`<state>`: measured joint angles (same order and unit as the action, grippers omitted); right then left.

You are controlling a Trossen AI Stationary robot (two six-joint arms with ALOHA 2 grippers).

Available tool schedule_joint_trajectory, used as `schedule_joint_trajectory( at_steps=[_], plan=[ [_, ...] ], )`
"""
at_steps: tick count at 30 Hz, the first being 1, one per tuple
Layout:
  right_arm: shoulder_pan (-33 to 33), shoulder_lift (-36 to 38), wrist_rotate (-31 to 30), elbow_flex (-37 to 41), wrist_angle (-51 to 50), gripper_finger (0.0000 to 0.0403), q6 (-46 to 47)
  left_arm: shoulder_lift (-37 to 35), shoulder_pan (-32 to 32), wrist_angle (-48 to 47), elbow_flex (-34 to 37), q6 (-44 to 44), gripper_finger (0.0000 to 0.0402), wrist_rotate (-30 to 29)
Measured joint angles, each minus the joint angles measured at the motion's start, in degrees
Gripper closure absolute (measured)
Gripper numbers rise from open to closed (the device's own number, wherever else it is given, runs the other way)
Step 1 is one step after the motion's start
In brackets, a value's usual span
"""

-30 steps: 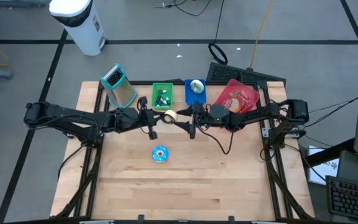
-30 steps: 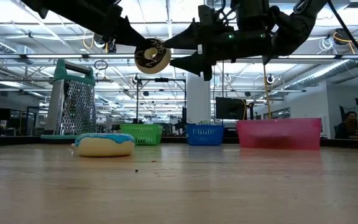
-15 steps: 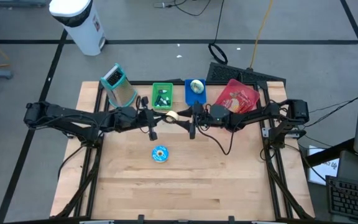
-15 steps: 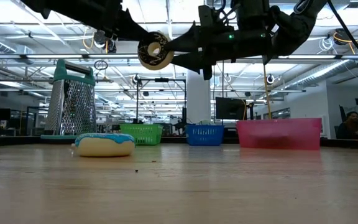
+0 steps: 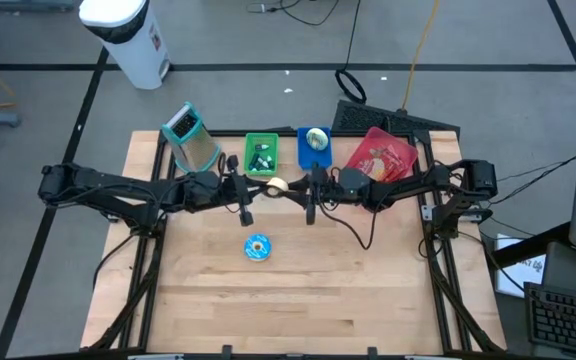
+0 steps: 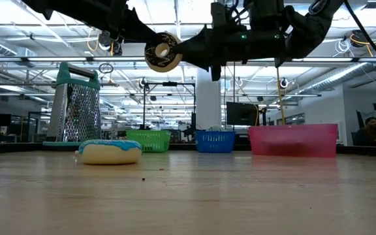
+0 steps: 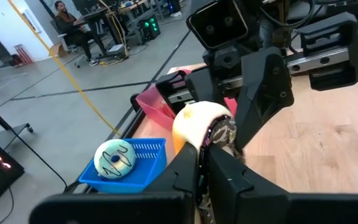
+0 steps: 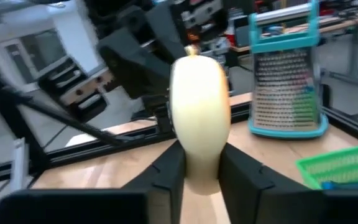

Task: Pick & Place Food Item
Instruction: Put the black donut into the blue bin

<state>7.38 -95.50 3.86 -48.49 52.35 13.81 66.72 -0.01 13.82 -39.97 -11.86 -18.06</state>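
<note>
A chocolate-iced donut (image 6: 162,52) hangs in mid-air above the table's far middle, also seen in the high view (image 5: 276,185). My left gripper (image 5: 260,187) reaches it from the table's left and is shut on it. My right gripper (image 5: 294,190) comes from the table's right and is shut on its opposite side. A blue-iced donut (image 5: 256,247) lies flat on the table nearer the front. Another iced donut (image 7: 115,157) sits in the blue basket (image 5: 314,145). My left gripper pinches the donut's rim (image 7: 207,146) on the side toward the table's left, between its two fingers (image 7: 229,177). The fingers come in about level from the left. The donut stands on edge, lifted clear of the table. My right gripper pinches the donut's opposite rim (image 8: 197,162) between its two fingers (image 8: 166,171), one on each flat face. The fingers come in level from the table's right. The donut stands upright between them, clear of the table.
Along the far edge stand a metal grater (image 5: 190,140), a green basket (image 5: 261,153), the blue basket and a pink bin (image 5: 380,158). Bare wooden tabletop (image 5: 298,300) stretches toward the near edge.
My right gripper has shut its fingers onto the donut, which they stood wide around a second ago. The donut has tipped a little more upright in my left gripper's hold. Both arms have stayed where they were.
</note>
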Motion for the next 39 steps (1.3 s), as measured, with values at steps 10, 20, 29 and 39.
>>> schedule_joint_trajectory(
  at_steps=[10, 20, 29, 39],
  plan=[
    [-1.6, 0.0, 0.7, 0.0, 0.0, 0.0395, -5.6, 0.0, 0.0, -0.1, 0.0, 3.9, 0.0331, -0.1],
    [-1.0, 0.2, 0.8, 0.0, -4.8, 0.0392, -2.6, -6.8, 0.0, -0.5, -0.1, 3.4, 0.0176, -1.6],
    [4.7, 8.2, 0.6, -0.1, -16.6, 0.0395, -1.0, -11.3, 0.4, -6.5, 0.8, 3.3, 0.0125, 0.3],
    [17.6, 12.0, 0.6, -4.5, -37.9, 0.0395, -4.0, -10.5, 5.0, 3.2, 10.6, 9.2, 0.0124, 0.5]
  ],
)
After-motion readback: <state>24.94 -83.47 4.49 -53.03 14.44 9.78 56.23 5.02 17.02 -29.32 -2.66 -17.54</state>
